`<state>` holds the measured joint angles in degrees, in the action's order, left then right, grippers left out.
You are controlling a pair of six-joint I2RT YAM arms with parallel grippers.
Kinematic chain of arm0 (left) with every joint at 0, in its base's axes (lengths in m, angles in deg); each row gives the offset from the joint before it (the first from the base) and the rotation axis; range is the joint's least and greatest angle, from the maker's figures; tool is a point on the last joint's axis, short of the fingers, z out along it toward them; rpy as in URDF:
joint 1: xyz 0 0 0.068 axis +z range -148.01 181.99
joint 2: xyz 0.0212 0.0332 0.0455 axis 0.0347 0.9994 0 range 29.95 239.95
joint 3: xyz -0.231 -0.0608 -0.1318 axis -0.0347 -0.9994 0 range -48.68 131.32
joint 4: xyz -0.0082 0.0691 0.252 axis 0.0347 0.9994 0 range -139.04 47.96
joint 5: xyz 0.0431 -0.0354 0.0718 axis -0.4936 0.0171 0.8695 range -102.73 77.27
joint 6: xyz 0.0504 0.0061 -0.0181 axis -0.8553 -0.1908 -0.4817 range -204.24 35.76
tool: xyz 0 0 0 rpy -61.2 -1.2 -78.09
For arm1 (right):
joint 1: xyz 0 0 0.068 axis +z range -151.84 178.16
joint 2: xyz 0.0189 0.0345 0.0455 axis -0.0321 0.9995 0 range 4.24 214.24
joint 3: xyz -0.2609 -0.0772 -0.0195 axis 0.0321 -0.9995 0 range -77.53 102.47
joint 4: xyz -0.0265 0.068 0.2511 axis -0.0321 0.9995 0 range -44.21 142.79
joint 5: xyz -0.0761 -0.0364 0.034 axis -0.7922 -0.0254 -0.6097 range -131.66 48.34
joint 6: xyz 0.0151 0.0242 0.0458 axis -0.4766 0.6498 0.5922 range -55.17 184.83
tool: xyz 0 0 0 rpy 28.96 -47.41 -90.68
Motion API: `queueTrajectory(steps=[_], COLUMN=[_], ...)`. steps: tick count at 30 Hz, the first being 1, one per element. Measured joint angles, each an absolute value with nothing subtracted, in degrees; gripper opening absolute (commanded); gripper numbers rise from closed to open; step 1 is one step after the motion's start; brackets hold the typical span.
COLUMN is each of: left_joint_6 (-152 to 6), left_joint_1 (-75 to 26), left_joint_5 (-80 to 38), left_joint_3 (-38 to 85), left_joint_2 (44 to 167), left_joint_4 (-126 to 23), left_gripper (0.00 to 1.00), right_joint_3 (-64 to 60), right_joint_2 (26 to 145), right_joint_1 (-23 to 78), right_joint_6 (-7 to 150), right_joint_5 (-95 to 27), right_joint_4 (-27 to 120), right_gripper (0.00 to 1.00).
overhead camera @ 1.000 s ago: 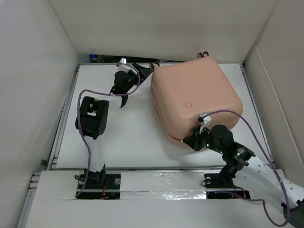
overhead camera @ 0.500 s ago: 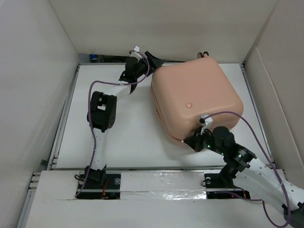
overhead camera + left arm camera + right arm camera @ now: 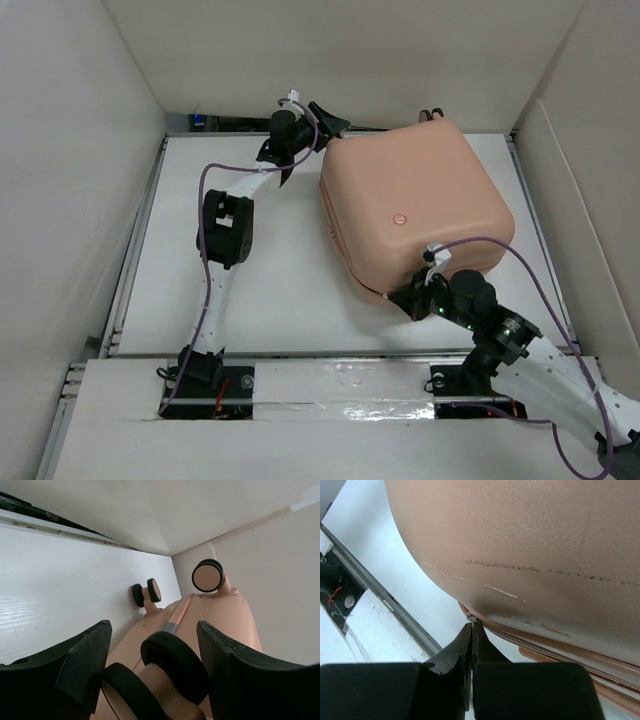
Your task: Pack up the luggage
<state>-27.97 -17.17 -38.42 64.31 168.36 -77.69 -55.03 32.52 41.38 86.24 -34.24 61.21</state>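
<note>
Peach-pink luggage [image 3: 415,205] lies flat and closed on the right half of the white table [image 3: 270,270]. Its wheeled end faces the back wall [image 3: 340,50] and one rounded corner points toward the near edge. A small round stud [image 3: 397,217] sits on the upturned shell.

At the far left corner of the luggage, the left gripper [image 3: 154,627] straddles a black twin wheel [image 3: 175,662]. Its fingers [image 3: 85,665] stand well apart, one on each side of that wheel. Their inner faces look to meet the wheel's outer rims, but I cannot tell whether they press on it or only flank it. Two more wheels show farther along the same end, one low by the table [image 3: 145,593] and one raised [image 3: 207,575].

At the near corner, the right gripper [image 3: 471,625] is clenched, with its tips pressed together right at the zip line [image 3: 545,647] under the curve of the shell. Whether anything is pinched between the tips is too small to make out.

A purple cable [image 3: 205,200] loops along the left arm.
</note>
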Motion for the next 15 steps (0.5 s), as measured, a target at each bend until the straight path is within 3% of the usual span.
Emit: queueTrajectory(steps=[1,4,9,15], left_joint_6=[-27.7,-27.3,-24.6,-23.6], left_joint_1=[-17.3,-17.5,-16.8,-11.8], left_joint_5=[-39.0,-39.3,-37.9,-32.2], left_joint_3=[65.2,65.4,57.9,28.2], left_joint_2=[169.0,169.4,168.0,152.2], left_joint_4=[-77.6,-78.3,-89.2,-103.7], left_gripper=[0.27,0.00,0.00,0.00], right_joint_3=[-55.1,-55.5,-55.9,-55.7], right_joint_2=[32.3,31.5,31.2,33.2], right_joint_1=[41.4,41.4,41.4,39.2], right_joint_6=[86.3,86.7,87.6,88.3], right_joint_5=[-34.5,-35.2,-36.8,-34.7], right_joint_4=[61.2,61.3,61.0,61.5], right_gripper=[0.00,0.00,0.00,0.00])
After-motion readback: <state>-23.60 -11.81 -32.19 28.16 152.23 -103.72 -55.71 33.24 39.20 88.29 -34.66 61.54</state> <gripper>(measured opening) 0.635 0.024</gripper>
